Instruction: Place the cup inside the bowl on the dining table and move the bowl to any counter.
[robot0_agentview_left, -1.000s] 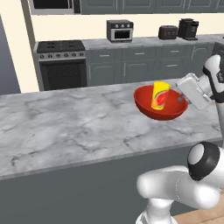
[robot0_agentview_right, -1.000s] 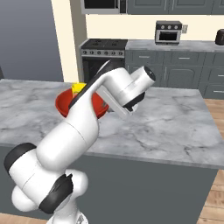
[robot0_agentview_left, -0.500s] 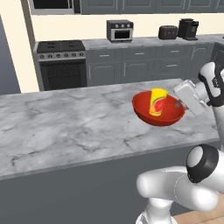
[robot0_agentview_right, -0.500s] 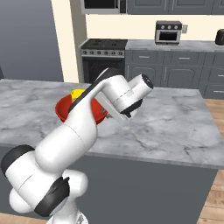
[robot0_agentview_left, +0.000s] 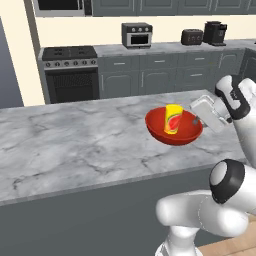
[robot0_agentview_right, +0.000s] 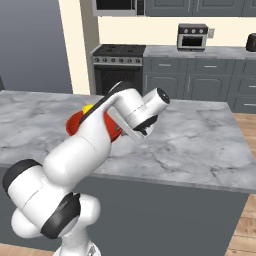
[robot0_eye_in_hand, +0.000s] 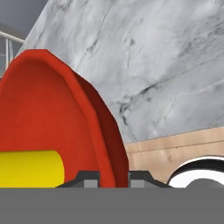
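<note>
A white robot arm holds a glossy red bowl (robot0_agentview_left: 174, 129) over a grey veined marble table (robot0_agentview_left: 75, 145). In the left base view the bowl sits right of centre, and a small yellow cup (robot0_agentview_left: 172, 119) with a red mark stands upright inside it. The end effector (robot0_agentview_left: 196, 120) meets the bowl at its right rim, so the bowl lies directly to the left of the end effector in this frame, with the cup a little beyond the rim, near the bowl's middle.

In the hand view, the red rim (robot0_eye_in_hand: 109, 144) rises between the two dark fingertips (robot0_eye_in_hand: 89, 178) at the bottom of the frame, one on the inner side and one on the outer side. The end effector is closed narrowly on the bowl's wall. The yellow cup (robot0_eye_in_hand: 30, 168) shows at the lower left, inside the bowl.

In the right base view the arm covers most of the bowl (robot0_agentview_right: 75, 122), which peeks out at the left of centre.

The bowl appears to hang slightly above the marble rather than rest on it, though this is hard to confirm. Judging by this, the cup step is done, and moving the bowl further left comes next.
</note>
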